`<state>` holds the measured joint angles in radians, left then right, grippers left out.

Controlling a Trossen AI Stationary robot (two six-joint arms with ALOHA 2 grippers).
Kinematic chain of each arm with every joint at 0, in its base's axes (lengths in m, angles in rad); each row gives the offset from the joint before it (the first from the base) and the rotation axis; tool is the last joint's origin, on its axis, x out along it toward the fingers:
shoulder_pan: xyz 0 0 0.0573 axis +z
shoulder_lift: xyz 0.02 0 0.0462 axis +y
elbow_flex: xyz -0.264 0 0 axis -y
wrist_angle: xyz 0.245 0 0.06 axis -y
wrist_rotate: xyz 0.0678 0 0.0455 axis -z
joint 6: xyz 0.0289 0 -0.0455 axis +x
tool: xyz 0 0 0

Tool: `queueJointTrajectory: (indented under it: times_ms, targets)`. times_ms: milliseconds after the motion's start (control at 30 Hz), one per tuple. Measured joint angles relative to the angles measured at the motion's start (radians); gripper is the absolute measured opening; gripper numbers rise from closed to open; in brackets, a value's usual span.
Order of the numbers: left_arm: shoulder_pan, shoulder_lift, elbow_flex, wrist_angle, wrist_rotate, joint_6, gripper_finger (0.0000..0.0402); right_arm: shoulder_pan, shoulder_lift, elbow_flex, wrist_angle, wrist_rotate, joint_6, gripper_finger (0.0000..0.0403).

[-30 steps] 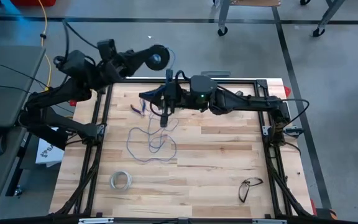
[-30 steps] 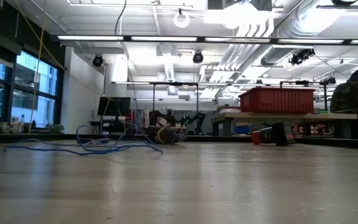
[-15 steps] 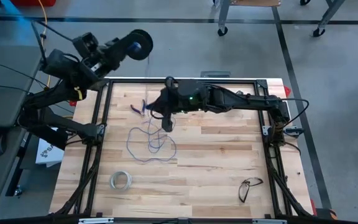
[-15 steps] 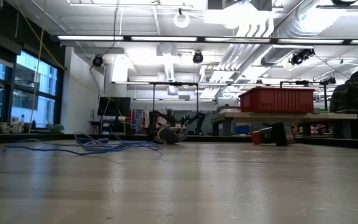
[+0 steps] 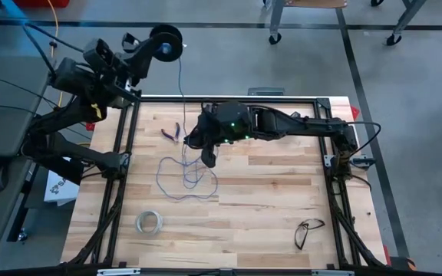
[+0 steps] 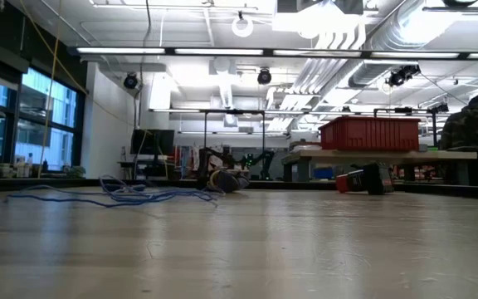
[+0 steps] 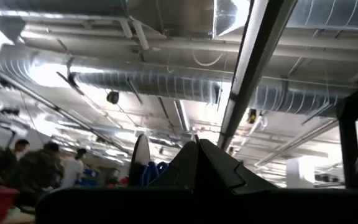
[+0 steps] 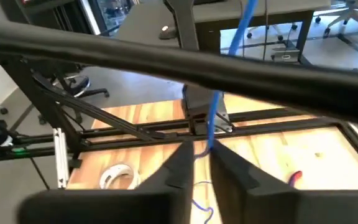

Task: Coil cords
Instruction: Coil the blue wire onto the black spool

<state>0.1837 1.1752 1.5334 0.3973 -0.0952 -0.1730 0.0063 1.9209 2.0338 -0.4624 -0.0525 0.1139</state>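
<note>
Right pincer around wire; spool in left pincer.

Overhead and table-level views, both on the table.

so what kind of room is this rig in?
Looks like an industrial lab or workshop. The low view shows exposed ceiling ducts, strip lights, and a workbench with a red bin behind the wooden table. Rolling chair bases stand on the concrete floor nearby.
</note>
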Motion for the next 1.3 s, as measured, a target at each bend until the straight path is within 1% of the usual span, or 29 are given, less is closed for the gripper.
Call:
queueJointTrajectory:
  times_ms: [67,200,267,333,500,633,867,1067,1300]
  targets:
    - [0.0,-0.002,0.001,0.002,0.002,0.022,0.0,-0.001,-0.006,0.0,-0.001,-0.003,0.013,0.0069]
    - [0.0,0.001,0.001,-0.02,0.046,0.029,0.0,-0.014,-0.033,0.0,0.0,0.014,0.02,0.0134]
    - [0.0,-0.001,0.0,-0.028,0.062,0.04,0.0,-0.026,-0.046,0.0,0.012,0.022,0.021,0.0158]
    - [0.0,-0.005,0.0,-0.029,0.064,0.057,0.0,-0.04,-0.06,0.0,0.03,0.026,0.036,0.0172]
    - [0.0,-0.008,0.001,-0.032,0.064,0.062,0.0,-0.081,-0.085,0.002,0.053,0.056,0.055,0.0178]
    - [0.0,-0.007,0.001,-0.032,0.066,0.049,0.0,-0.107,-0.087,0.002,0.102,0.048,0.096,0.0179]
    - [-0.001,-0.002,0.001,-0.027,0.069,0.036,0.0,-0.14,-0.09,0.002,0.169,0.052,0.098,0.0179]
    - [-0.001,0.022,0.001,-0.008,0.115,0.027,0.0,-0.166,-0.09,0.002,0.233,-0.038,0.156,0.0179]
    - [-0.001,0.038,0.0,0.029,0.116,0.026,0.0,-0.172,-0.09,0.002,0.202,-0.09,0.156,0.0179]
